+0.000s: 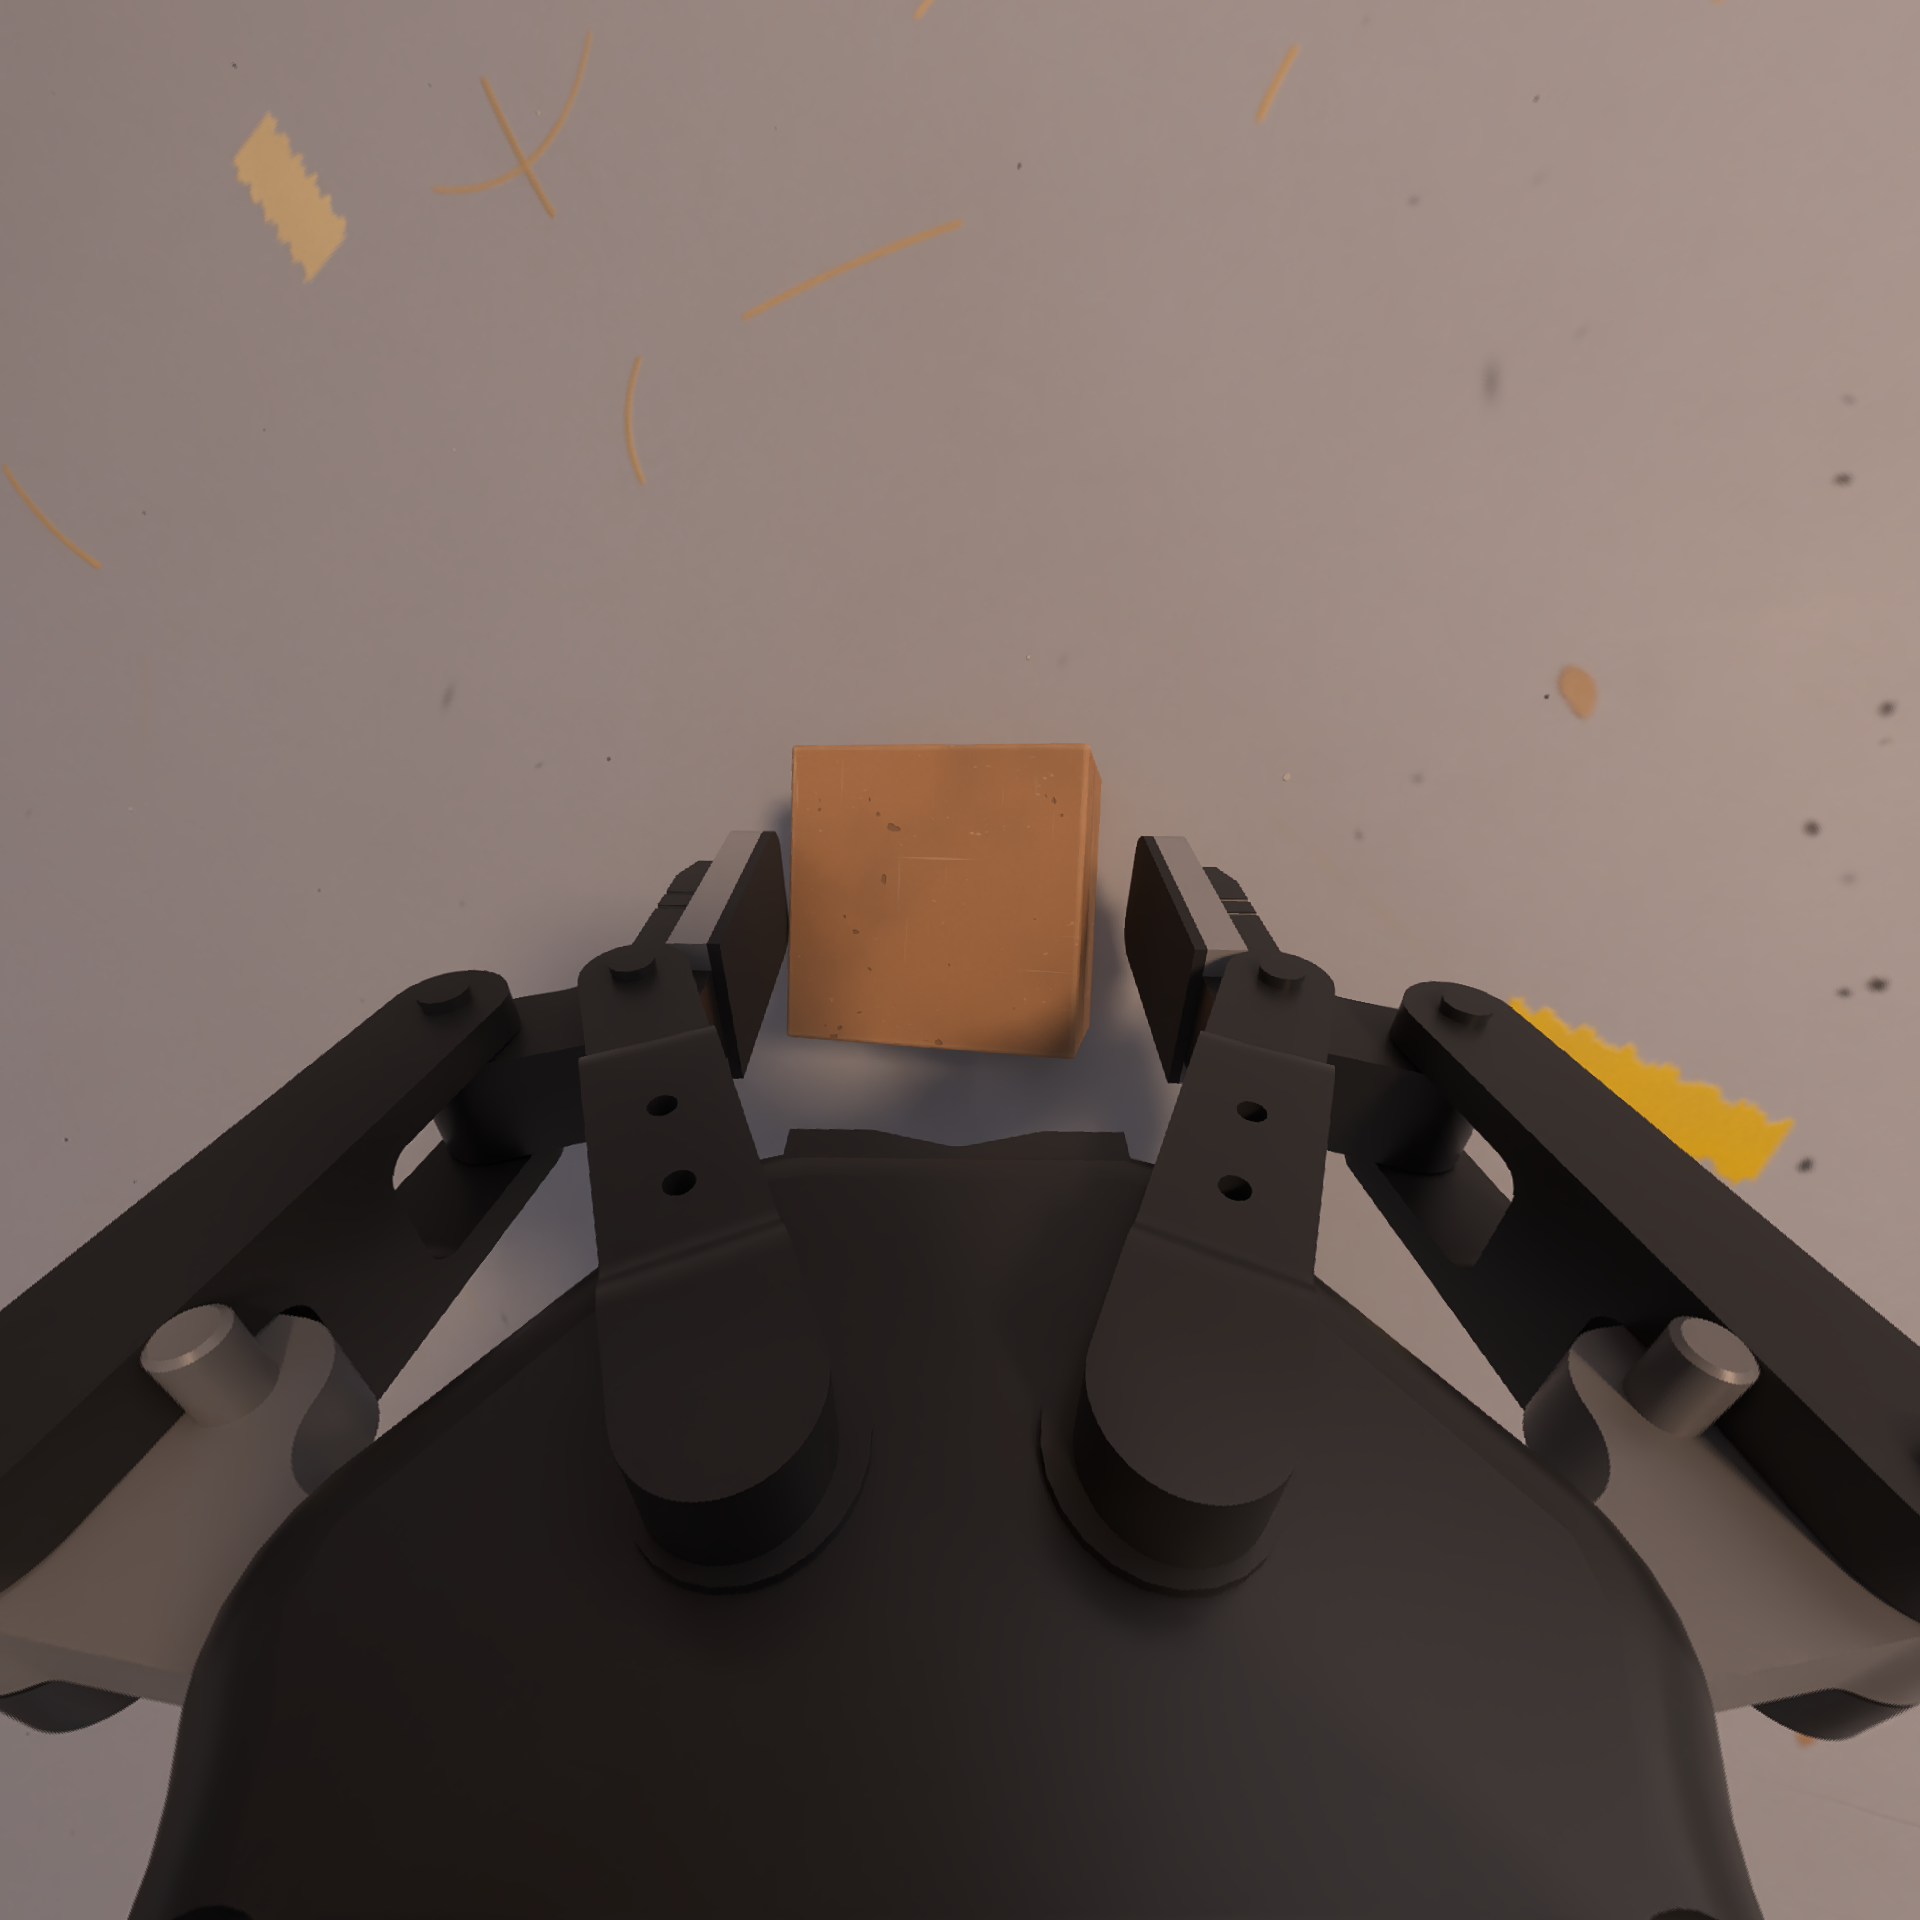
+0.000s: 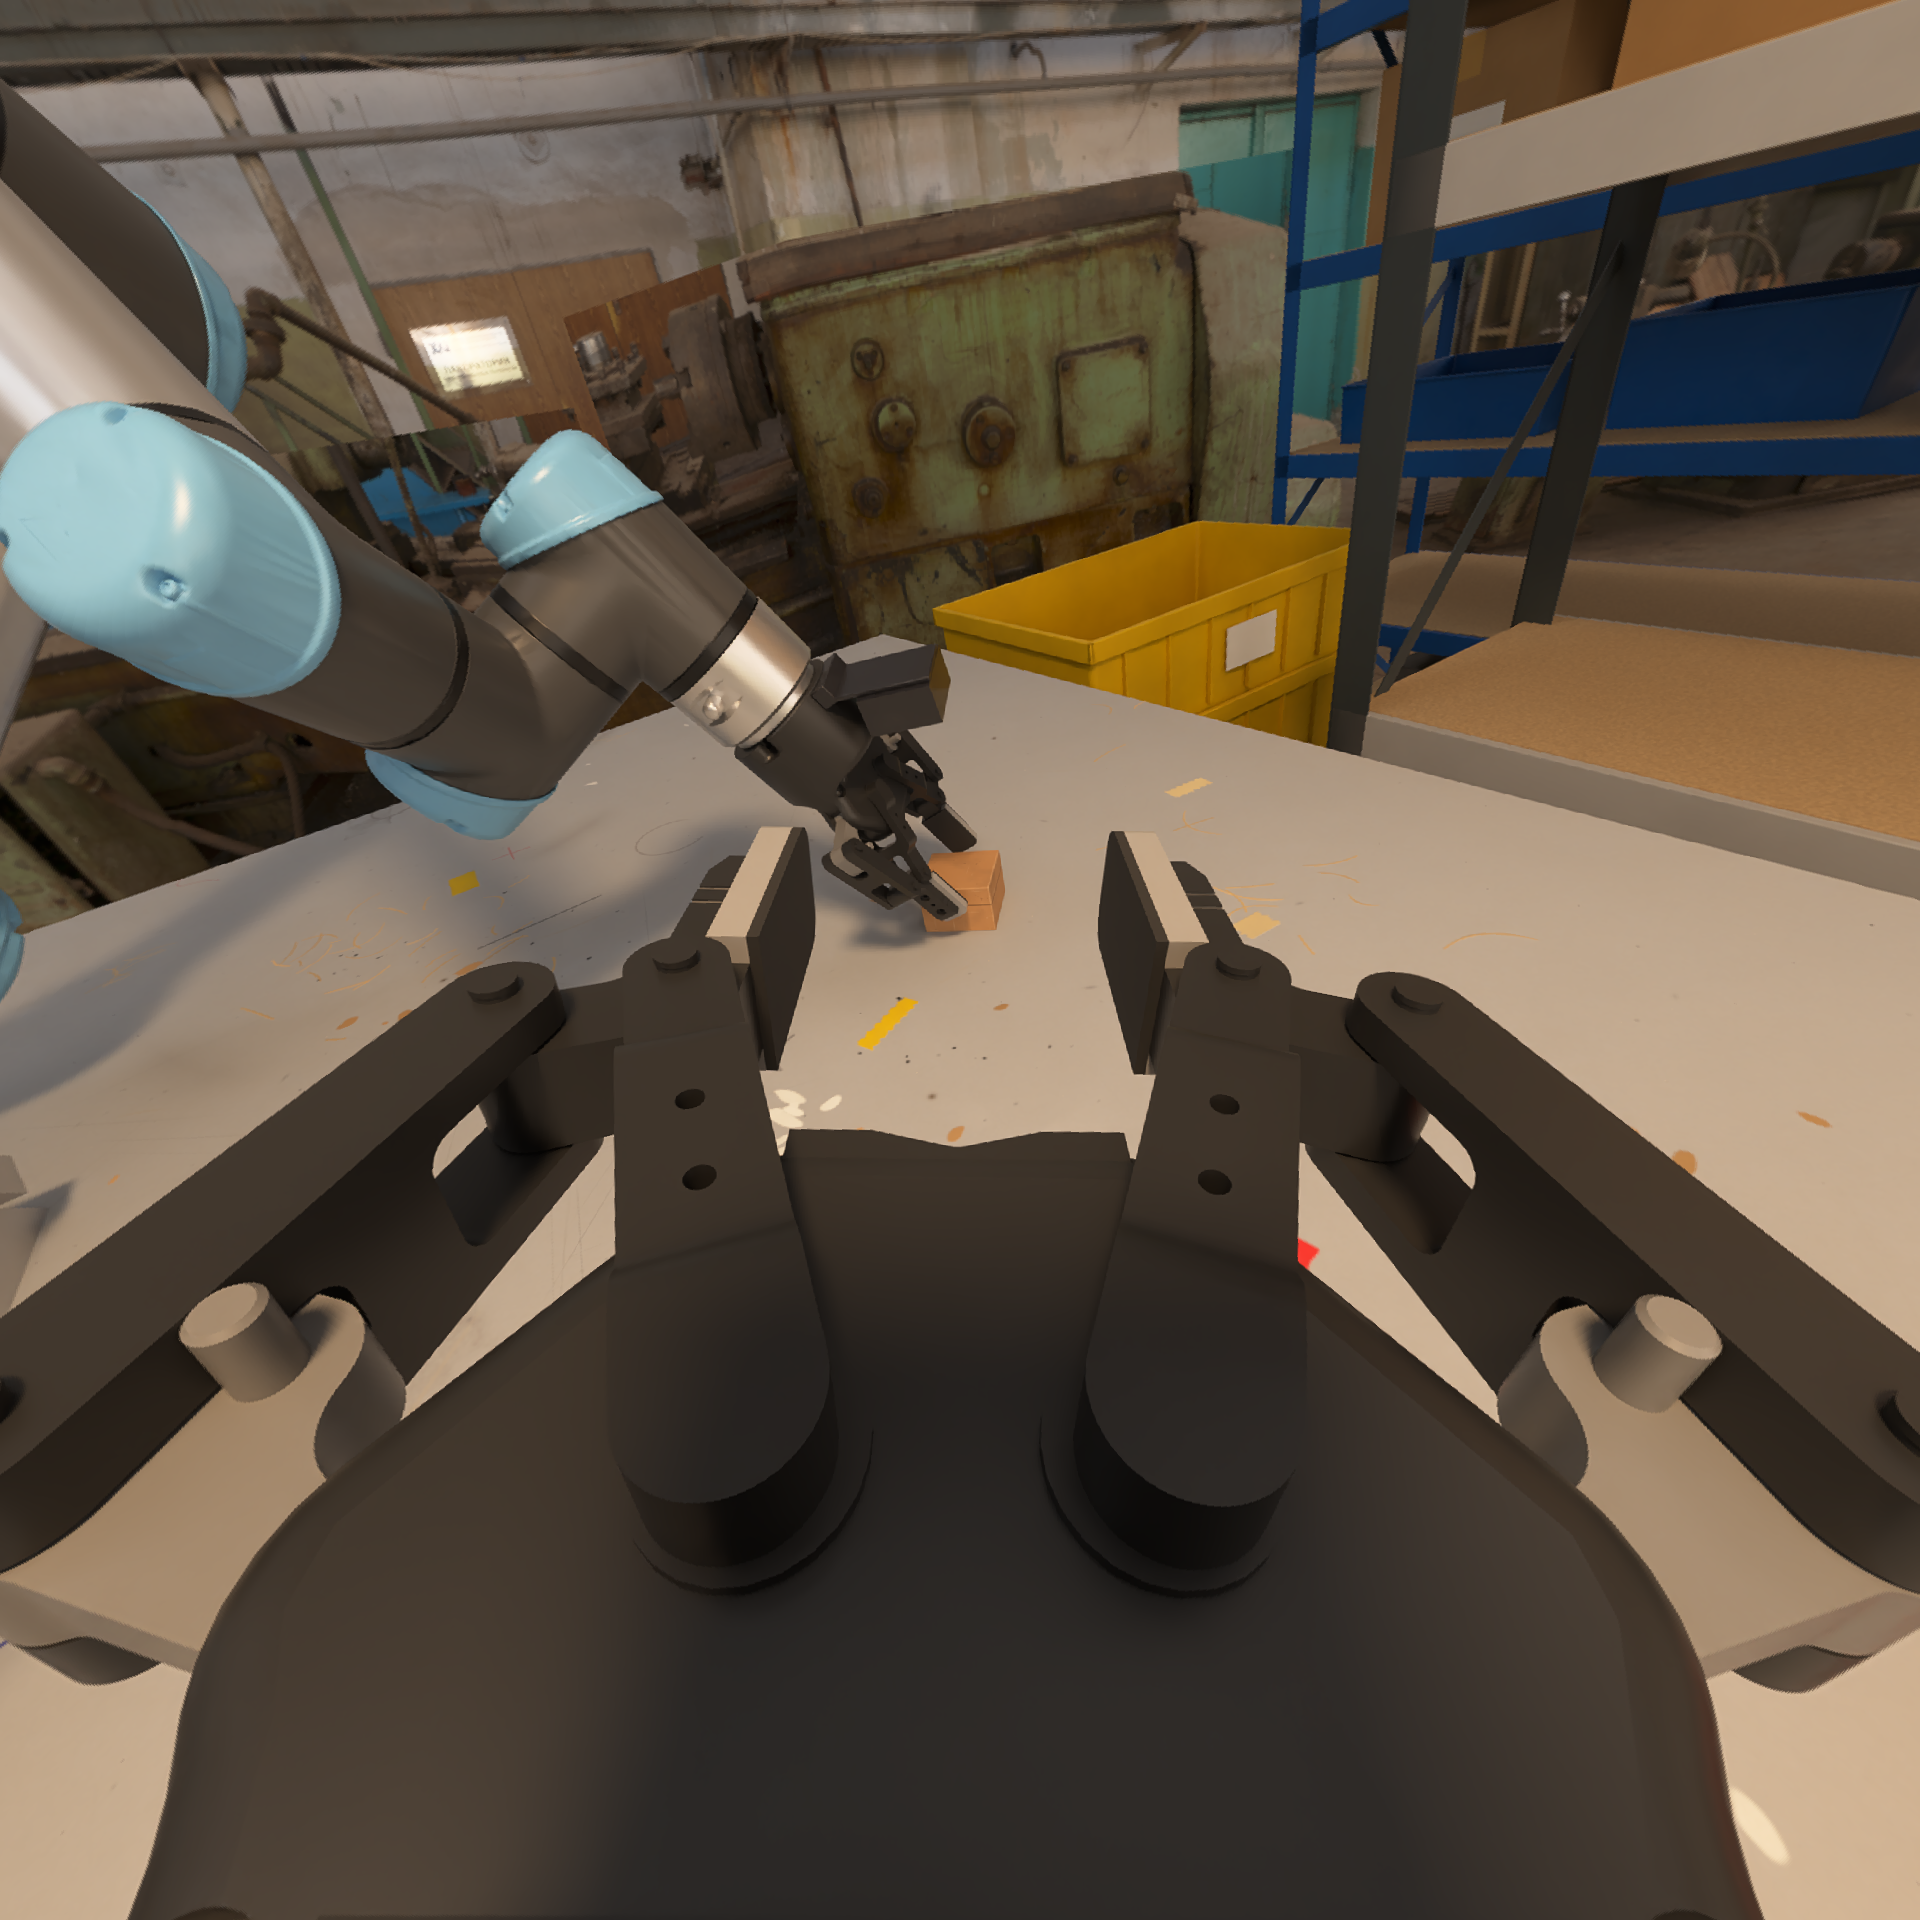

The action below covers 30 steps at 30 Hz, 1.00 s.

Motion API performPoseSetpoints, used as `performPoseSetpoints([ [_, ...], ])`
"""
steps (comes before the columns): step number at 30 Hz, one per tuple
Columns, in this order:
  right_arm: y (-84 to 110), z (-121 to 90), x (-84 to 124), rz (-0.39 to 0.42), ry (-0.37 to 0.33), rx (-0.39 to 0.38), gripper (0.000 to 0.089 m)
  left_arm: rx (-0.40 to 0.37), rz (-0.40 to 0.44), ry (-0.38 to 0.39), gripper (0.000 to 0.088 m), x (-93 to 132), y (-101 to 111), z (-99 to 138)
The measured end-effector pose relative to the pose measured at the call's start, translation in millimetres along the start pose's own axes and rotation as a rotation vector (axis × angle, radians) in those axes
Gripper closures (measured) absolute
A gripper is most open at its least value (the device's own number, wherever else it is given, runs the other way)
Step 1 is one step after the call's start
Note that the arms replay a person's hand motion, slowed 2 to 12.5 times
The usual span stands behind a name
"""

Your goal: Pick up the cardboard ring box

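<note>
Box [image 1: 940, 899] between spread fingers [image 1: 746, 940]

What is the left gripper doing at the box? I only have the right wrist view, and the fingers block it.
Observer: The left gripper is open, with the cardboard ring box squarely between its pads.
Operator: Contact yet?
Observer: One pad sits at or almost at the box's side. The other pad shows a clear gap.
Operator: Anything near it to snag?
Observer: Only flat marks on the table. The closest is a jagged yellow patch beside the gripper's linkage.
</note>
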State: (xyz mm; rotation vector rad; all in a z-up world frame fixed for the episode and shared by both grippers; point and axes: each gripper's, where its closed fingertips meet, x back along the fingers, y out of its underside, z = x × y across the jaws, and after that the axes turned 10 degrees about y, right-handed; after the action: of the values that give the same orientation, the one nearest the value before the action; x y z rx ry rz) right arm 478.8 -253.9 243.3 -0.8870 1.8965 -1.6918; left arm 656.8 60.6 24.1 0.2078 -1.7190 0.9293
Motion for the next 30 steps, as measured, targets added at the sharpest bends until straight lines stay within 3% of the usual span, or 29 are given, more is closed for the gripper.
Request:
performPoseSetpoints([
  [30,-0.5,-0.2,0.2,0.004,0.000,0.000,0.0396,-0.044,-0.013,-0.030,0.0328,-9.3,4.3,-5.5],
])
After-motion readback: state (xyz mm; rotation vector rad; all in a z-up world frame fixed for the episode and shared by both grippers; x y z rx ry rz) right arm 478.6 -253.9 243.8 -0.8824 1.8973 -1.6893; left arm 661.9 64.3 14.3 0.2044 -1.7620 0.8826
